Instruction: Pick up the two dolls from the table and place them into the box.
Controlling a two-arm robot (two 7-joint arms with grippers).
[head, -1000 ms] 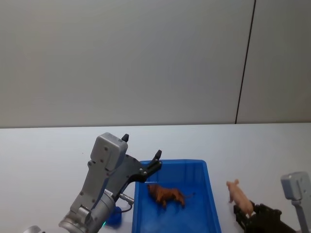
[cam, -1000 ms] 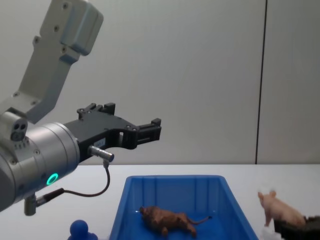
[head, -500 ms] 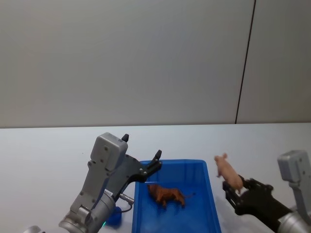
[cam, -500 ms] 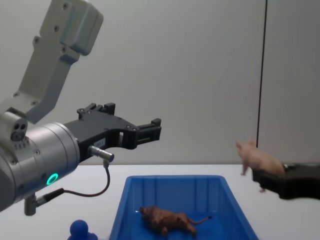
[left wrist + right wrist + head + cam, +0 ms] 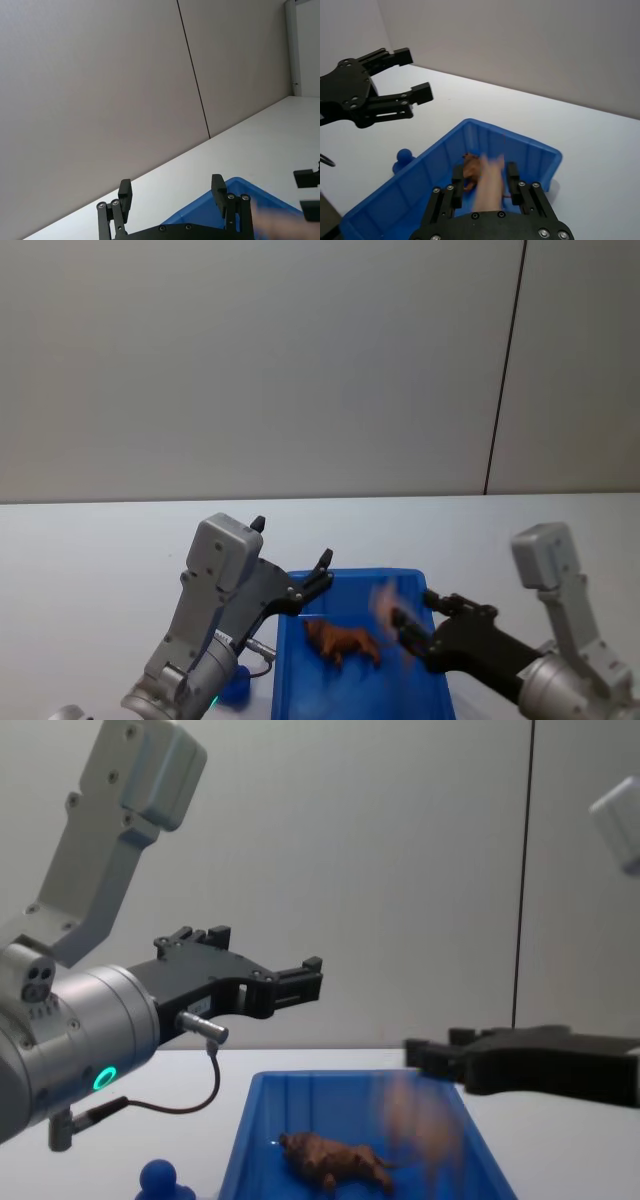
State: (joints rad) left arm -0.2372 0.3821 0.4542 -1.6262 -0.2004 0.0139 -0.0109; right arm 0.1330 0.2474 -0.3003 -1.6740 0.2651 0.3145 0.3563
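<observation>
The brown lion (image 5: 342,642) lies in the blue box (image 5: 425,585) and the pink pig (image 5: 385,605), a blur, seems to be dropping in beneath the right gripper (image 5: 402,627), its jaws parted, so the job looks nearly done, while the left gripper (image 5: 292,540) hangs open and empty at the box's left.

Backdrop: a plain, pale grey wall (image 5: 250,360), matt and evenly lit, divided right of centre by one thin, dark, near-vertical seam (image 5: 504,370). Its lower edge meets the far edge of a flat white table (image 5: 90,540).
</observation>
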